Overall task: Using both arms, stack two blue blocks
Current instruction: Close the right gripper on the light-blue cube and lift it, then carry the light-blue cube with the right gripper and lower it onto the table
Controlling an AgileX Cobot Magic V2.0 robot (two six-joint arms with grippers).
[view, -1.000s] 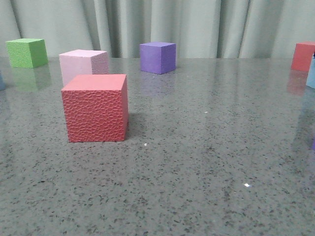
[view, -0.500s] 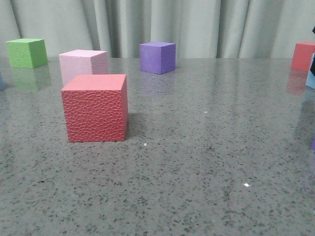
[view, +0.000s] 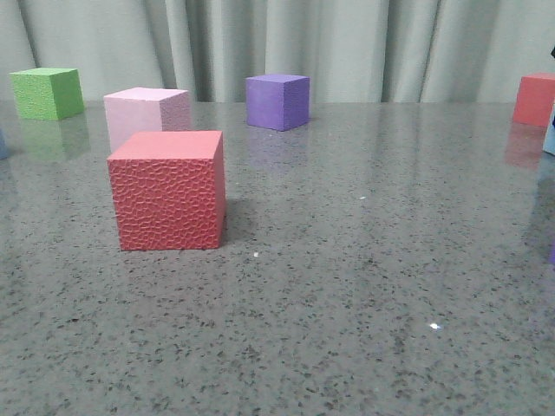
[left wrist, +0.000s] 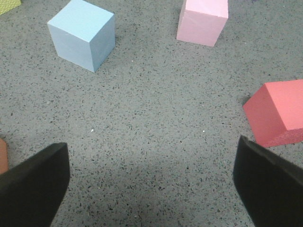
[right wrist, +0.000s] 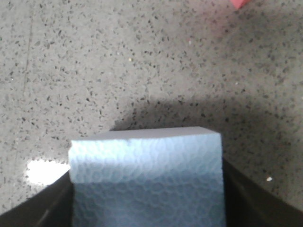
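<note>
One pale blue block (left wrist: 83,35) stands alone on the table in the left wrist view; a sliver of it shows at the front view's left edge (view: 2,143). My left gripper (left wrist: 151,184) is open and empty above bare table, short of that block. The second blue block (right wrist: 147,179) sits between the fingers of my right gripper (right wrist: 147,194), which touch both its sides. It casts a shadow on the table below. A sliver of it shows at the front view's right edge (view: 551,130). Only a dark bit of my right gripper shows in the front view.
A large red cube (view: 169,191) stands front left, with a pale pink cube (view: 147,113) behind it. A green cube (view: 48,93) is far left, a purple cube (view: 277,101) far centre and another red cube (view: 535,100) far right. A curtain hangs behind the table.
The blue sliver at the front view's right edge has shrunk toward the edge. The dark finger tip seen above it earlier still shows a little.
</note>
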